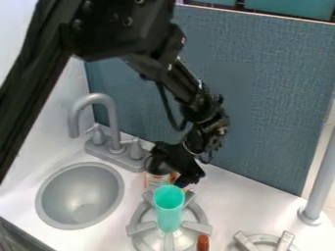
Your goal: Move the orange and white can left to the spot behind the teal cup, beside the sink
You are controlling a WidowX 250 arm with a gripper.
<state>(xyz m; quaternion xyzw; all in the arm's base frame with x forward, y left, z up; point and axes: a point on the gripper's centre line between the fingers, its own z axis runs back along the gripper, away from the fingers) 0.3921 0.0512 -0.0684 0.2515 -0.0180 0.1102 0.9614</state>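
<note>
Black arm [124, 29] overhead, hand [173, 175] near a turquoise cup [169, 208] on a burner [140, 228]

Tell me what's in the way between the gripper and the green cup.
Nothing visible stands between the gripper and the green cup on the burner. A striped container sits close by, toward the sink, partly hidden; its exact gap from the gripper can't be judged.

A toy kitchen — sink [51, 205], faucet [108, 105] (grey), burners [140, 229].
</note>
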